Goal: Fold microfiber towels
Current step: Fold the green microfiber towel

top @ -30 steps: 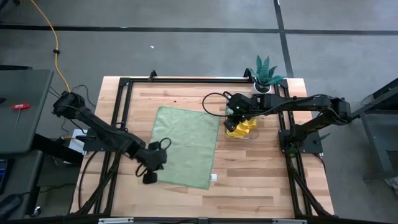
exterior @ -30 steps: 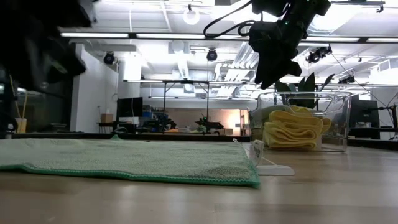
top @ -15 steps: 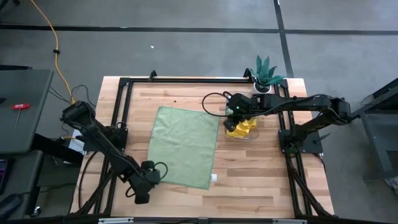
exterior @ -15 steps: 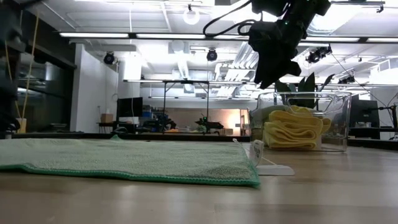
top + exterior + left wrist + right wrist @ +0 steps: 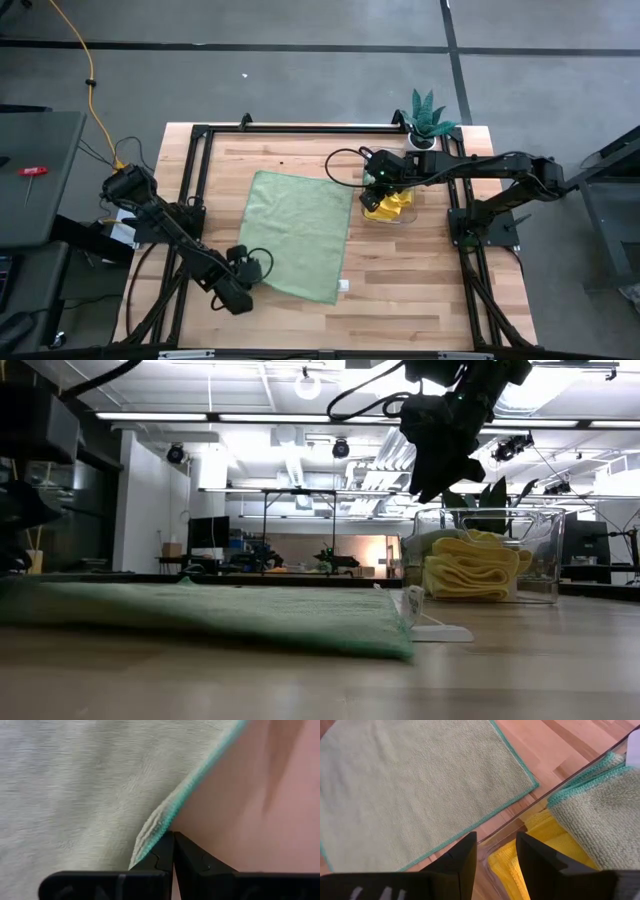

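Closest in, the left tool [image 5: 172, 851] stood fully closed, its fingers pinching the teal-stitched hem of the green towel [image 5: 297, 233] at that cloth's near-left corner, where a small ridge of fabric had puckered against the fingertips. Beyond the tool, the rest of the towel lay spread flat on the tabletop [image 5: 400, 280], one layer deep, with no fold yet made.

Judged from the pucker, the cloth was soft, light and limp; it would likely drape and drag rather than hold shape. A hold at the hemmed corner appeared sound, the stitched edge giving the firmest purchase.

Farther off, the right tool [image 5: 496, 851] hung part open over the rim of a clear bin [image 5: 392, 215], gripping nothing. Directly beneath it lay yellow towels [image 5: 517, 857] and another green towel [image 5: 595, 815] in the bin. A potted plant [image 5: 428, 118] stood beyond.
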